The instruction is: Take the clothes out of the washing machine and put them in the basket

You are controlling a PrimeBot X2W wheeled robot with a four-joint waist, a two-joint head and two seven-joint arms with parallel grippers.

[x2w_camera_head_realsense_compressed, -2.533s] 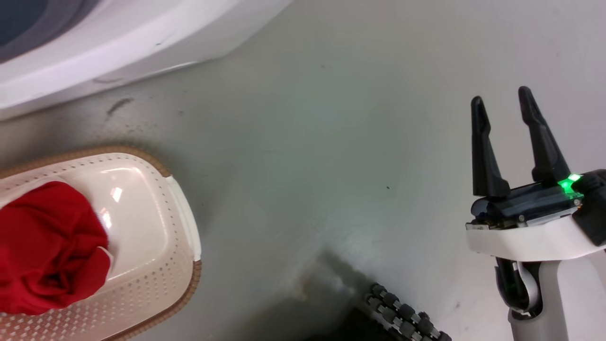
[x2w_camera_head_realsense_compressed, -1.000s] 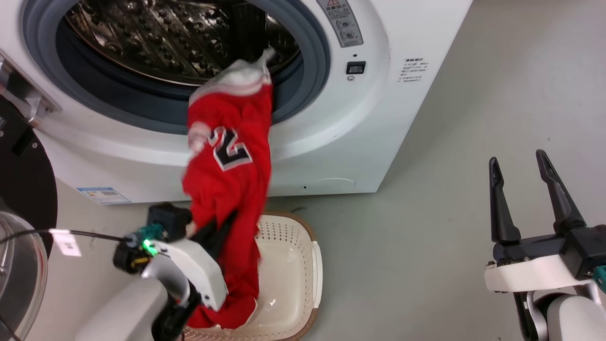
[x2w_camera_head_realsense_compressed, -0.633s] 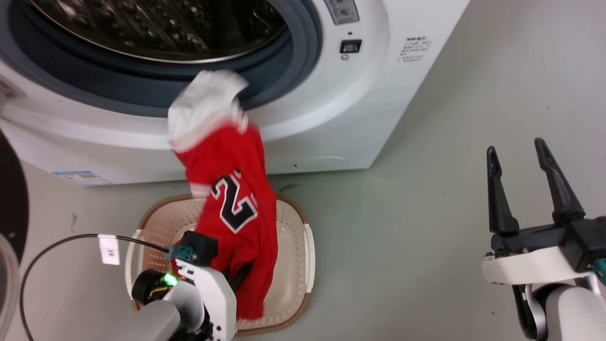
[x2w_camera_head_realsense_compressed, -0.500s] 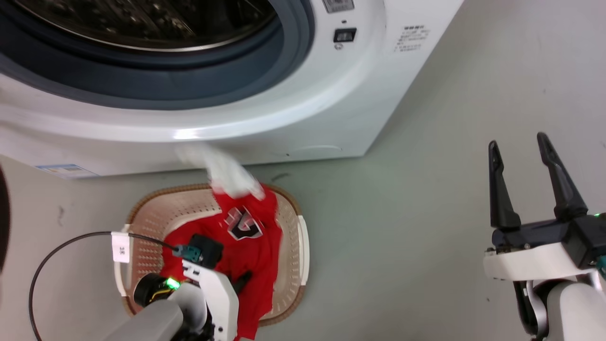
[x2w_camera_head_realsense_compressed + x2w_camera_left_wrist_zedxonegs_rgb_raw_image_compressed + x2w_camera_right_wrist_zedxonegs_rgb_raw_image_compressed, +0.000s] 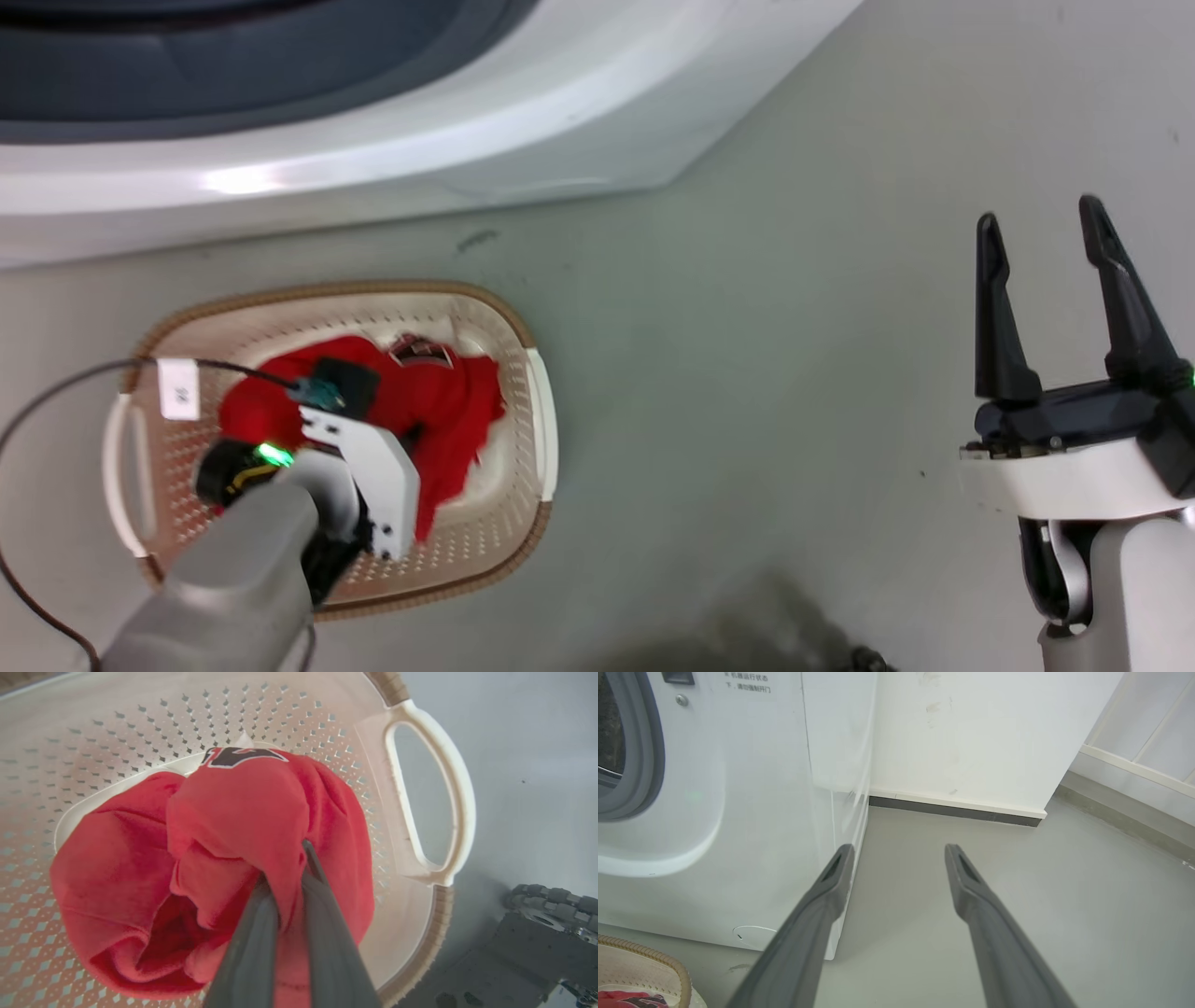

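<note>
Carried the clothes (image 5: pixel 453 406) down from the mouth of the washing machine (image 5: pixel 392 154) into the basket (image 5: pixel 544 420) within the last few seconds (camera tilted down as well). Held the left hand (image 5: pixel 286 868) nearly closed, pinching a red fold, with the bundle resting on the basket bottom. Kept the right hand (image 5: pixel 1038 217) spread wide and empty above the floor (image 5: pixel 747 373), well apart. Looked like the drop-off step. Seemed to call next for opening that left hand, lifting clear without dragging cloth over the rim, then looking back into the washing machine for anything left.
</note>
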